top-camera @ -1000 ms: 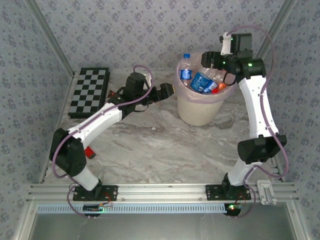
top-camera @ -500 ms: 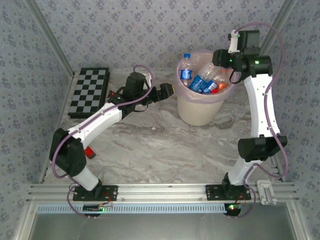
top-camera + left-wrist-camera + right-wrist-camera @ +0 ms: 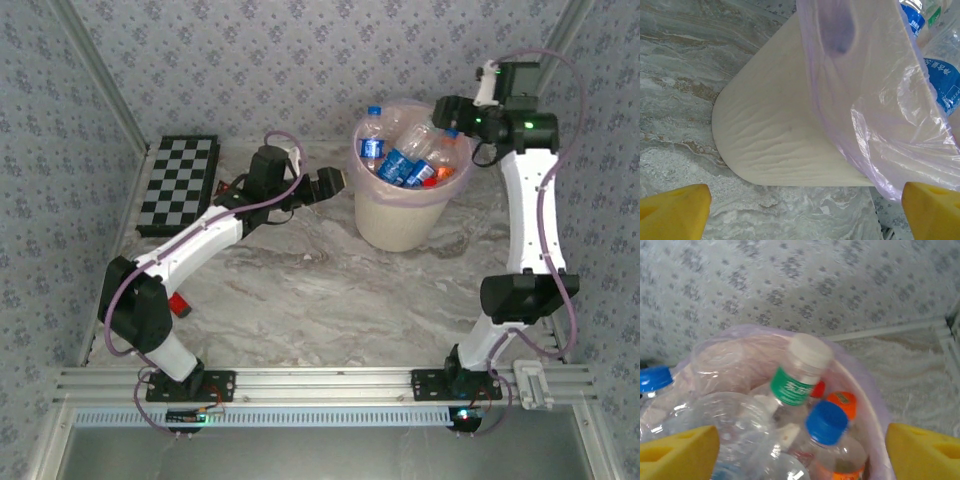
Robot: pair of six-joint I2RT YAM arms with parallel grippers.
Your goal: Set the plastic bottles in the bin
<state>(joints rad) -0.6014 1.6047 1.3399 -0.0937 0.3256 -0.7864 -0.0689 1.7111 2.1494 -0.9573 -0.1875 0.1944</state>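
In the far bin (image 3: 400, 228), the plastic bottles (image 3: 405, 160) sit heaped; they look light, crushable, slick, so the stiff neck seems the place to pinch; left gripper (image 3: 803, 211) and right gripper (image 3: 800, 450) both gape empty.

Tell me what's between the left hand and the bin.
Just bare marble table between the left hand and the bin, shown in the left wrist view.

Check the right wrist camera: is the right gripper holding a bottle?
No: the right gripper is open, yellow fingers wide apart and empty, above the plastic bottles in the bin.
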